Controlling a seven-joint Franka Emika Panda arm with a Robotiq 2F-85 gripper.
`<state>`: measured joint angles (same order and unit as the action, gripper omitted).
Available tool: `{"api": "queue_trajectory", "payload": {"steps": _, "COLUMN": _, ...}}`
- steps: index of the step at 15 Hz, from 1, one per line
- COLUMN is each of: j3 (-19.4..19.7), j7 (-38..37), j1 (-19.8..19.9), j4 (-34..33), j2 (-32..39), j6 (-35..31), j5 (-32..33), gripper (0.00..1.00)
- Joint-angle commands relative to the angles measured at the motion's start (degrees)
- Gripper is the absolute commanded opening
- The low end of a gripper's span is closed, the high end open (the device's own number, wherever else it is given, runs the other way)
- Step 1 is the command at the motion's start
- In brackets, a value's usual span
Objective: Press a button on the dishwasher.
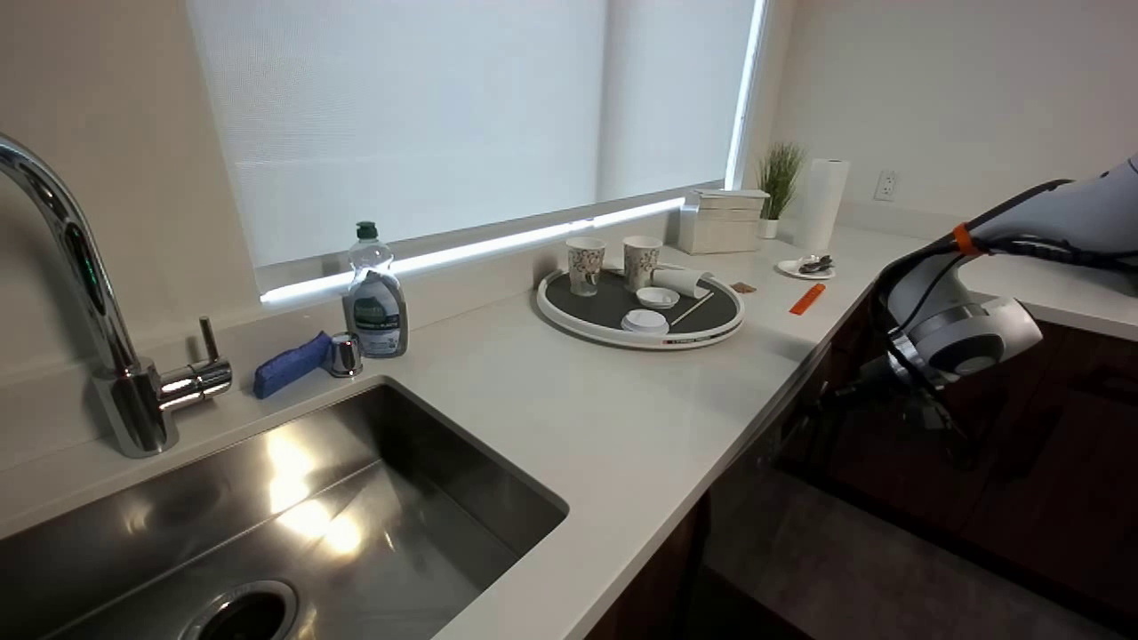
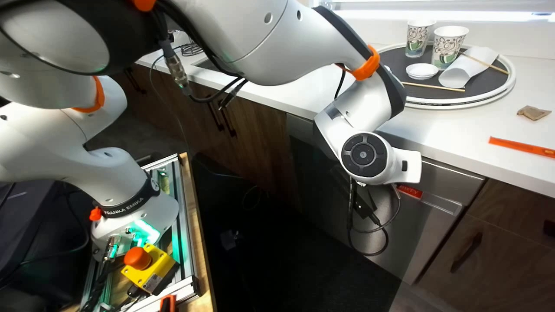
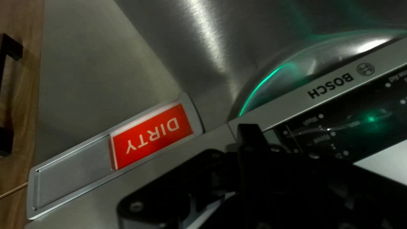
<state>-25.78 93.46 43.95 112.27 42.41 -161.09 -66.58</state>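
A gripper (image 3: pixel 250 131), its fingers (image 3: pixel 251 141) drawn together, shows at bottom center in the wrist view, in front of a dishwasher (image 3: pixel 105 73), its control panel (image 3: pixel 346 127) at right; contact cannot be told. In an exterior view, a sink (image 1: pixel 462 471) fills the lower left, a soap bottle (image 1: pixel 377 311) beyond it. At center, a tray (image 1: pixel 582 310) bears two upright cups (image 1: pixel 586 267), a tipped cup (image 1: pixel 678 283), two lids (image 1: pixel 645 322) and a stick (image 1: pixel 691 308). Upper right, a plate (image 1: pixel 788 269) holds items (image 1: pixel 814 265) too blurred to name; farther, a pot (image 1: pixel 767 229) holds grass (image 1: pixel 781 178).
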Motion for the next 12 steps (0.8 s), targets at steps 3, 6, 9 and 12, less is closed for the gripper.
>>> {"api": "queue_trajectory", "payload": {"steps": 3, "j3": -1.96, "j7": -4.90, "j1": 0.01, "j4": -3.75, "j2": 1.51, "j6": 2.45, "j5": -1.94, "gripper": 0.00}}
{"api": "queue_trajectory", "payload": {"steps": 6, "j3": -2.20, "j7": -5.76, "j1": 0.05, "j4": -3.83, "j2": 1.49, "j6": 2.03, "j5": -2.05, "gripper": 0.00}}
{"api": "queue_trajectory", "payload": {"steps": 9, "j3": -1.76, "j7": -5.06, "j1": -0.32, "j4": -3.23, "j2": 1.05, "j6": 0.55, "j5": -1.48, "gripper": 0.00}}
{"api": "queue_trajectory", "payload": {"steps": 12, "j3": -0.52, "j7": -5.17, "j1": -0.75, "j4": -1.82, "j2": 0.07, "j6": 0.99, "j5": 0.90, "gripper": 0.00}}
